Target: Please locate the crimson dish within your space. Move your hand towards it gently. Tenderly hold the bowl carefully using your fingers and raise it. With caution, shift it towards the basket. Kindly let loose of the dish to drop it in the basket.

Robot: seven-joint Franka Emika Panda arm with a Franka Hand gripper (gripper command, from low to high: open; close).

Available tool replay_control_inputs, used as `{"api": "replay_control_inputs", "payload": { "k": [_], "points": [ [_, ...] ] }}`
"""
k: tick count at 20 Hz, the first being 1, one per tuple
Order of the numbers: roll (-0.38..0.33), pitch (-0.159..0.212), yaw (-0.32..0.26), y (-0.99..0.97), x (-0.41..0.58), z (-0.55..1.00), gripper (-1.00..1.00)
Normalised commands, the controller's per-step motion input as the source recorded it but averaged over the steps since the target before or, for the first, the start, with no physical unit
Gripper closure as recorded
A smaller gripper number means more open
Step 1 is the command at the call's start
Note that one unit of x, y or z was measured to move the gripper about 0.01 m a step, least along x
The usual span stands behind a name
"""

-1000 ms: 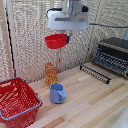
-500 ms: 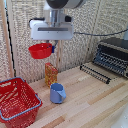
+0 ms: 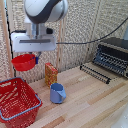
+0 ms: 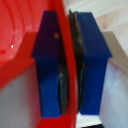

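The crimson dish (image 3: 23, 62), a small glossy red bowl, hangs in the air above the far edge of the basket (image 3: 16, 102) at the exterior view's left. My hand (image 3: 36, 58) is shut on the bowl's rim, with the bulky white arm above it. In the wrist view the red rim (image 4: 67, 60) runs between my two blue fingers (image 4: 49, 65), which press on it from both sides. The basket is a large red latticed one with a grey-blue rim, standing on the wooden table below the bowl.
A blue cup (image 3: 57, 93) stands on the table right of the basket, with an orange box (image 3: 51, 74) behind it. A black wire rack (image 3: 97, 73) and a toaster oven (image 3: 112, 55) sit at the exterior view's right. A wicker wall backs the scene.
The arm has carried the bowl steadily toward the exterior view's left, from above the orange box to over the basket's far edge. The grip on the bowl has held.
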Motion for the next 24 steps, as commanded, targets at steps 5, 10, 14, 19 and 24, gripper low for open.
{"api": "replay_control_inputs", "payload": {
  "k": [5, 10, 14, 19, 24],
  "points": [
    [0.014, 0.007, 0.017, 0.42, 0.341, -0.39, 1.00],
    [-0.027, -0.056, 0.029, 0.33, 0.188, -0.35, -1.00],
    [-0.029, -0.038, 0.004, 0.11, 0.218, 0.23, -1.00],
    [0.006, -0.044, 0.096, -0.30, 0.204, 0.78, -1.00],
    [-0.018, -0.120, 0.185, -0.20, 0.155, 0.66, -1.00]
  ]
}}
